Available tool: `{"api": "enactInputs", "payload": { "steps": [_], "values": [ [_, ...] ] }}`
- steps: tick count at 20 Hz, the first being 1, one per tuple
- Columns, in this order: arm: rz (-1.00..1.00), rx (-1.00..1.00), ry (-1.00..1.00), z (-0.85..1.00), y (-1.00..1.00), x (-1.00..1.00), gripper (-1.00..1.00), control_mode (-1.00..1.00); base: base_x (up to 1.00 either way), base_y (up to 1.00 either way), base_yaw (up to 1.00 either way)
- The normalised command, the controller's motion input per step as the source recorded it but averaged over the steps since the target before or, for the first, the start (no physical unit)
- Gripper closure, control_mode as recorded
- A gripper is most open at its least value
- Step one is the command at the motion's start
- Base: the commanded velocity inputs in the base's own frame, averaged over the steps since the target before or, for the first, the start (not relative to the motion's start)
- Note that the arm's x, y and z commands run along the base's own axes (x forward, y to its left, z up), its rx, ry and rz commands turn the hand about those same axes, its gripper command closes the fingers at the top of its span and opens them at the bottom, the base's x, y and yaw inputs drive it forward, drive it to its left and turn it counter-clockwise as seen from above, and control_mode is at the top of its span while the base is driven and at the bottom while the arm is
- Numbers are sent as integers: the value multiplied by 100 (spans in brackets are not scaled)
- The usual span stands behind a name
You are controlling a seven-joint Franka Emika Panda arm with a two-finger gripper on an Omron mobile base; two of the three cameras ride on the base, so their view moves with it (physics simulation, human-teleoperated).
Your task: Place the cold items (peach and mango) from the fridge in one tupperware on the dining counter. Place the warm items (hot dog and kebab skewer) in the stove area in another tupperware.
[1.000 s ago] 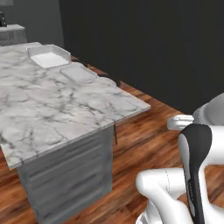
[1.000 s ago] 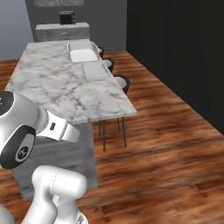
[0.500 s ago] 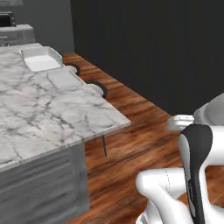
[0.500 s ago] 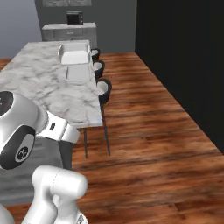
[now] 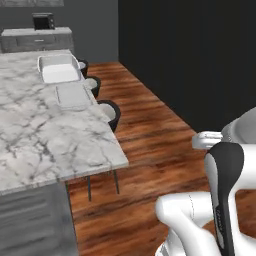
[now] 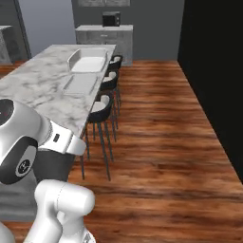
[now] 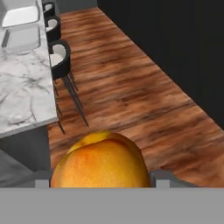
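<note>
A round orange-yellow peach [image 7: 98, 159] sits close in front of the hand camera. My gripper [image 7: 101, 180] is shut on it, and a grey fingertip [image 7: 162, 178] shows on either side of the fruit. On the marble dining counter [image 5: 35, 135] [image 6: 38, 80] stand a deep white tupperware [image 5: 59, 68] [image 6: 88, 60] [image 7: 17, 13] and, nearer, a flatter one [image 5: 72, 95] [image 6: 81, 83] [image 7: 22, 37]. The peach hangs over the wooden floor, off the counter's near corner. Mango, hot dog and kebab skewer are out of view.
Dark stools [image 5: 110, 112] [image 6: 102, 107] [image 7: 59, 54] line the counter's right edge. A microwave [image 5: 43, 21] [image 6: 111, 18] sits on a grey cabinet at the back. A dark wall [image 5: 190, 60] runs along the right of the wooden floor [image 6: 161, 123].
The base has turned and driven, so the whole scene has shifted: the counter now runs lengthwise away on the left and the tupperwares look nearer. The grip on the peach is unchanged.
</note>
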Motion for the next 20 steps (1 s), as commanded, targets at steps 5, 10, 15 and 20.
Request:
{"api": "enactInputs", "payload": {
  "steps": [5, 10, 15, 20],
  "values": [
    [0, 0, 0, 0, 0, 0, 100, 100, 82, -76, 46],
    [0, 0, 0, 0, 0, 0, 100, 100, 84, -76, 46],
    [0, 0, 0, 0, 0, 0, 100, 100, 85, -76, 47],
    [0, 0, 0, 0, 0, 0, 100, 100, 84, -78, 46]
  ]
}}
